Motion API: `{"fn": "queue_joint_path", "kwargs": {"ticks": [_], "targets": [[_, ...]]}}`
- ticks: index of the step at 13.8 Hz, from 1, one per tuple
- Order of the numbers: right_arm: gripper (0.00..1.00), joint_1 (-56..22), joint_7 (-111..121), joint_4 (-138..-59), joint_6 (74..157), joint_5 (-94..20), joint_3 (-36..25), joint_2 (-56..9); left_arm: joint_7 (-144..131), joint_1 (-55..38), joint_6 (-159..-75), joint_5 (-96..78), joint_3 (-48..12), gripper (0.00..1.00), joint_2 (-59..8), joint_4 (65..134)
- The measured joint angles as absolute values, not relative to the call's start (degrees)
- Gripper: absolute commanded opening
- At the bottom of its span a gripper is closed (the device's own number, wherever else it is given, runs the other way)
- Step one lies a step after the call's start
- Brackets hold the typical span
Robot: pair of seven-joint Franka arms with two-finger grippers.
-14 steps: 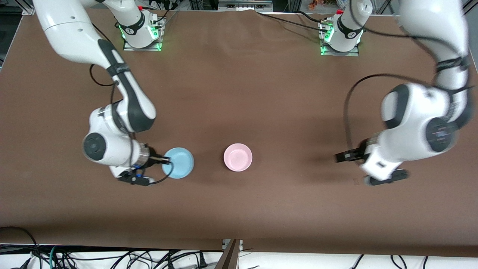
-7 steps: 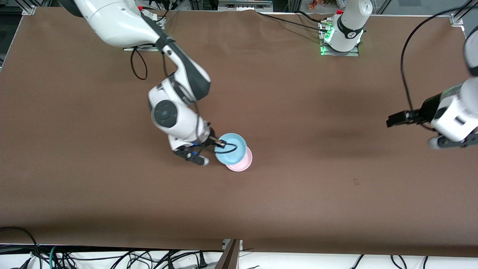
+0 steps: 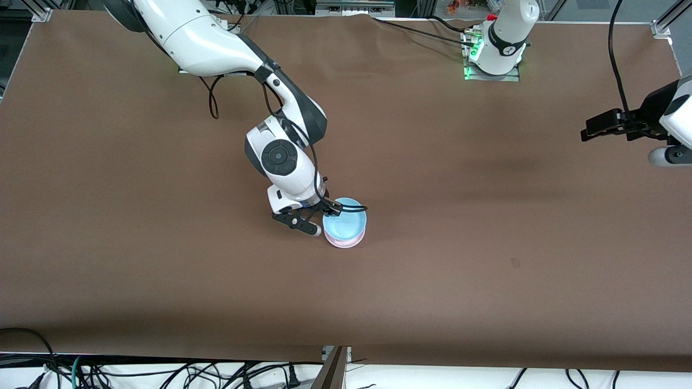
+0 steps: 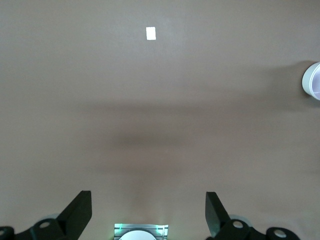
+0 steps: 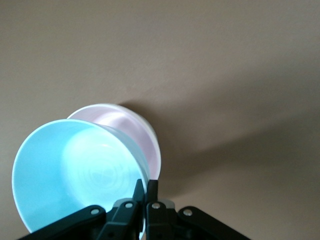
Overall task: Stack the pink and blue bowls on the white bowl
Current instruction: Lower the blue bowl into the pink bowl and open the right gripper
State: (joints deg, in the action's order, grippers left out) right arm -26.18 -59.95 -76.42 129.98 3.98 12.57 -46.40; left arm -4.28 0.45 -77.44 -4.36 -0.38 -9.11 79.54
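bare brown table [image 3: 162, 216]; my right gripper [image 3: 331, 208] pinches the blue bowl [image 3: 346, 220] over the pink bowl [image 3: 342, 241]; my left gripper [image 4: 148, 212] waits spread.

Right end effector [image 3: 331, 208] pinched closed, low mid-table; left end effector [image 4: 148, 214] spread, raised.

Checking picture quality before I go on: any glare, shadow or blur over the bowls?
Front view: sharp and evenly lit, only soft arm shadows on the table; the blue bowl hides most of the pink bowl. Right wrist view: the blue bowl shows a bright sheen inside, the right gripper pinching its rim. Left wrist view: a faint shadow band, left gripper open.
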Motion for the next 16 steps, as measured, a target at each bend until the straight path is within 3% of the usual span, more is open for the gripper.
{"fn": "queue_joint_path", "kwargs": {"ticks": [12, 13, 14, 15, 16], "targets": [[0.00, -26.7, -60.0, -76.4, 132.6, 4.7, 12.5, -48.5, -4.0, 0.6, -77.9, -4.4, -0.6, 1.00, -11.0, 78.9], [0.08, -26.7, -60.0, -76.4, 132.7, 4.9, 12.4, -48.6, -4.0, 0.6, -77.9, -4.3, -0.6, 1.00, -11.1, 78.9], [0.25, -26.6, -60.0, -76.4, 132.7, 5.0, 12.3, -48.6, -4.0, 0.6, -77.9, -4.0, -0.6, 1.00, -11.1, 78.8], [0.55, -26.5, -60.0, -76.3, 132.8, 5.0, 12.1, -48.6, -4.0, 0.7, -77.9, -3.3, -0.6, 1.00, -11.2, 78.8], [0.71, -26.4, -60.0, -76.3, 132.9, 5.0, 11.9, -48.6, -4.0, 0.8, -77.9, -2.8, -0.6, 1.00, -11.2, 78.8]]}}
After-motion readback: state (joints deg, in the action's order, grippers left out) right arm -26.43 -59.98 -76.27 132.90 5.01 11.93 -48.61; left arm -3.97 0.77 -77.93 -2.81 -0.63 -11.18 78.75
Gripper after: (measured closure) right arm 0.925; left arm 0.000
